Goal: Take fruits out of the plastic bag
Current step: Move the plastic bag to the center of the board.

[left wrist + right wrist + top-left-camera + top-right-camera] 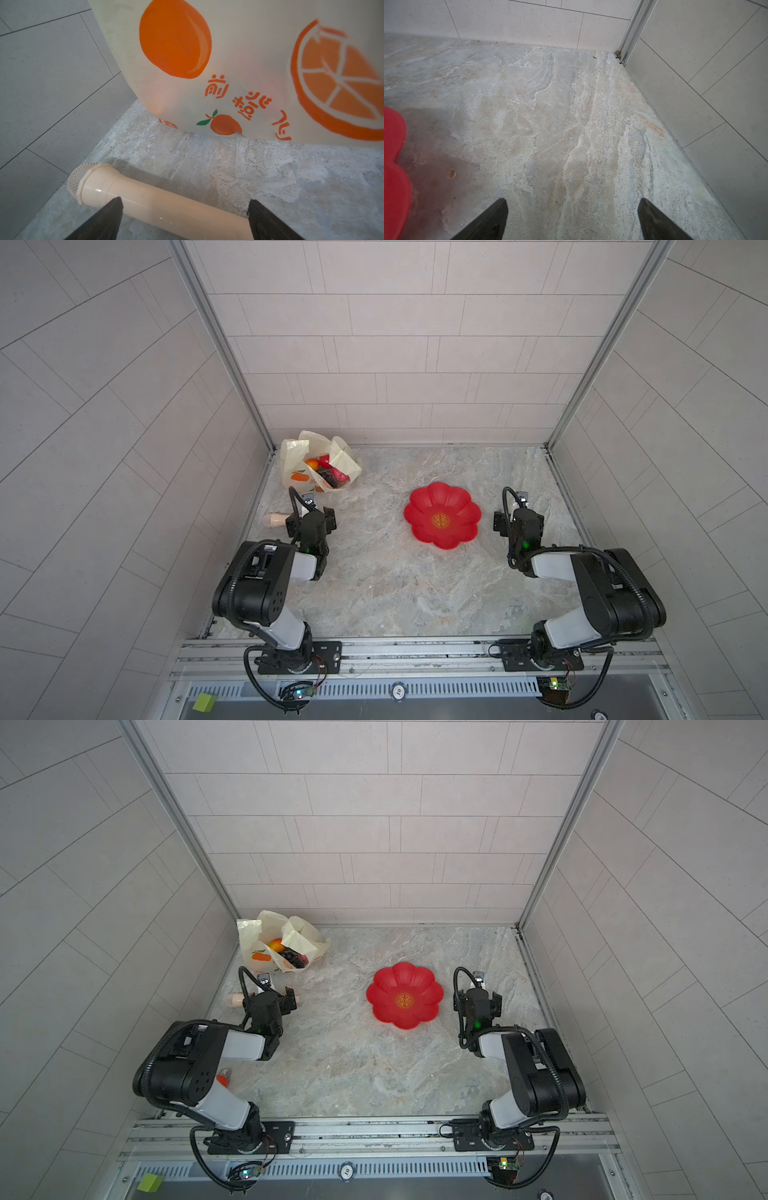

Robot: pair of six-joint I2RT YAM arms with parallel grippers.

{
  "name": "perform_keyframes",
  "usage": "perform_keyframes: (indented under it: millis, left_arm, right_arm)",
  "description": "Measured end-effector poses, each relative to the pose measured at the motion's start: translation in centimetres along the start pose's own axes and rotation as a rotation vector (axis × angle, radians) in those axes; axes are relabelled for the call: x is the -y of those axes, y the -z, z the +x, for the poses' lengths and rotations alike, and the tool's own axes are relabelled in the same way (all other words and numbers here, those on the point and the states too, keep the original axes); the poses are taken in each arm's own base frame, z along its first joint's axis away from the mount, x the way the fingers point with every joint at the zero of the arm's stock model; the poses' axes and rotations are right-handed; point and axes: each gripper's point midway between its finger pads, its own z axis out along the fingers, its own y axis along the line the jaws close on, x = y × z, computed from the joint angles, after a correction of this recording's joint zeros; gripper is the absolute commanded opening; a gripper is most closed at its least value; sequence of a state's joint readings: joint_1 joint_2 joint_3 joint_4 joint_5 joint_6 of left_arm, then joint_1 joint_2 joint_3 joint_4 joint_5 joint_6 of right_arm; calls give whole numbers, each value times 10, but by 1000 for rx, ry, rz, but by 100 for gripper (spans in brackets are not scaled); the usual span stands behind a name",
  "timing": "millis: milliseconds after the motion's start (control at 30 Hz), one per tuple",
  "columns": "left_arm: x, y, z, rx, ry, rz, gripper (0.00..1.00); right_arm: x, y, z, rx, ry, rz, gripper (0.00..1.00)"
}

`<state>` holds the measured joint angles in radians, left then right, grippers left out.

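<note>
Bag: the plastic bag [297,460] is thin, crinkly and pale yellow, and its top is open.
Where the bag is: it sits in the far left corner of the table [395,580], by the walls; both top views show it [253,944].
Pictures on the bag: the left wrist view shows its side [249,62] up close, with a big whole orange, a big orange slice and a little orange with green leaves printed on it.
Writing on the bag: there are orange Chinese signs, tilted. I cannot read them for sure.
Fruits: the fruits [326,470] are still in the bag. A top view shows an orange one [312,464], a red one [325,459], a dark grape bunch [330,479] and a pink one [341,477].
Left gripper: the left gripper [185,204] is just in front of the bag, with its jaws spread wide and nothing squeezed between them.
Stick: a beige stick [166,209] with a mesh tip lies on the table under the left gripper.
Right gripper: the right gripper [572,202] also has its jaws spread wide and carries nothing. It is over bare table, far from the bag.
Plate: a red flower-shaped plate [419,506] lies between the two grippers, nearer the right one, with a gold sign in its middle.
Number: a small round disc [397,689] on the front rail says 10.
</note>
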<state>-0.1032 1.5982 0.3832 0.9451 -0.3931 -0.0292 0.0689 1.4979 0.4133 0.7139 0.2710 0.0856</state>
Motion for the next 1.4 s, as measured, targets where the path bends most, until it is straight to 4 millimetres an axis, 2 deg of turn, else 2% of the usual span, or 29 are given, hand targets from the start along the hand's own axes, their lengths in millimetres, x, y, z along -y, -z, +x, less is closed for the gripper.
perform_keyframes:
  millis: [500, 633, 700, 800, 867, 933, 1033, 1100, 1200, 1267, 1400]
  left_arm:
    - [0, 0, 0, 0, 0, 0, 100]
    - [1, 0, -1, 5, 1, 9, 92]
    - [0, 6, -2, 19, 7, 19, 90]
    - [-6, 34, -10, 73, 13, 41, 86]
    - [-9, 55, -30, 137, 33, 54, 85]
    - [-10, 75, -64, 204, 74, 77, 84]
    - [-16, 105, -128, 279, 168, 118, 83]
    - [-27, 130, -171, 311, 235, 134, 81]
    - [-47, 168, -223, 308, 292, 143, 82]
    - [-59, 190, -253, 279, 296, 143, 83]
    - [-70, 215, -300, 185, 254, 142, 84]
  right_arm:
    - [0, 0, 0, 0, 0, 0, 100]
    - [1, 1, -1, 1, -1, 6, 88]
    - [5, 7, -7, 5, -1, 10, 87]
    - [15, 30, -37, 59, -22, 15, 85]
    - [21, 46, -70, 101, -43, 12, 84]
    - [24, 65, -112, 146, -71, -12, 82]
    - [19, 98, -170, 207, -107, -104, 80]
    - [8, 121, -199, 218, -113, -176, 80]
    - [-26, 156, -231, 201, -80, -314, 81]
    - [-62, 182, -246, 183, -28, -430, 82]
    - [-129, 219, -251, 121, 80, -612, 85]
